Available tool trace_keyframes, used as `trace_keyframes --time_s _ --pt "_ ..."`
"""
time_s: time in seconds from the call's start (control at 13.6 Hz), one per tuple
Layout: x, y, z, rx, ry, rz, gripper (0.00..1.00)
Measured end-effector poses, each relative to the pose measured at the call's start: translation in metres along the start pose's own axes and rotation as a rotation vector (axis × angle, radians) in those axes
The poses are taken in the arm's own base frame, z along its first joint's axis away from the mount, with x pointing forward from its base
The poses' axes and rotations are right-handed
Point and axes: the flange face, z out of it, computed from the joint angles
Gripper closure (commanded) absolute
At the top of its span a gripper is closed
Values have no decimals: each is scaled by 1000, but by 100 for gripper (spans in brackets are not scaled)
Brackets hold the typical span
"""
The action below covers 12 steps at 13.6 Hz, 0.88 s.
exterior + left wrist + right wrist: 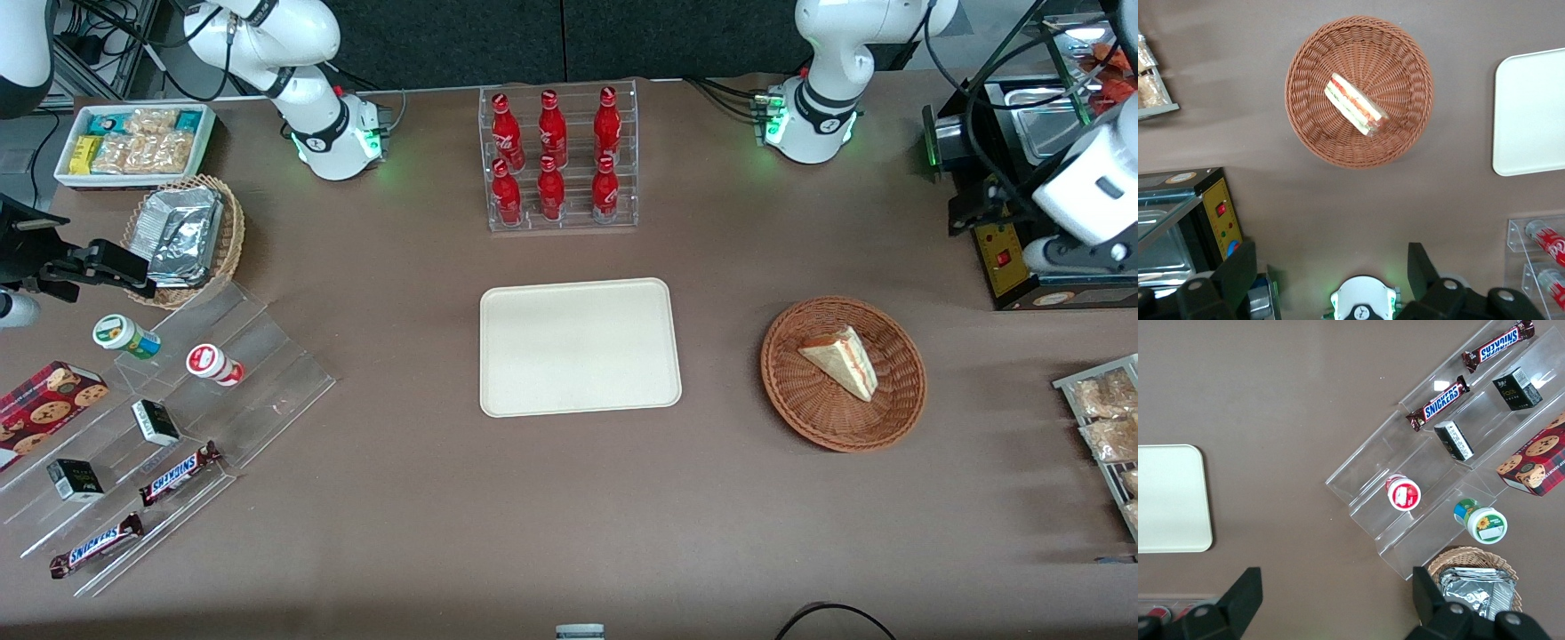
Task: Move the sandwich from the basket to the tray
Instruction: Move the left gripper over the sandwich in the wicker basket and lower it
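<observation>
Seemingly nothing is gripped yet. From the front, the sandwich lies in the basket, beside the bare tray on the worktop.

From the left wrist, the jaws of the gripper gape wide and empty, well above the sandwich; they should descend straddling its long sides, clear of the basket rim.

flat cream-white rectangular tray with rounded corners at the middle of the tabletop. beside it, toward the working arm's end and apart from it, round shallow reddish-brown wicker basket. lying in the basket, small triangular sandwich of pale bread, red filling along its cut edge. left arm's gripper raised at the working arm's edge of the tabletop, farther from the camera than the basket, well apart from it.
</observation>
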Motion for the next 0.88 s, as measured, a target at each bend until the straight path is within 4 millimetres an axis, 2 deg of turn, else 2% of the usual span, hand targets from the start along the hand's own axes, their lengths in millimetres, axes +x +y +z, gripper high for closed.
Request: trace_keyframes --time_s 0.22,0.51,0.88 --pt "17 -2 48 0 14 -24 0" --pt "34 -14 112 -12 80 -267 0" --pt "40 3 203 -78 175 -523 0"
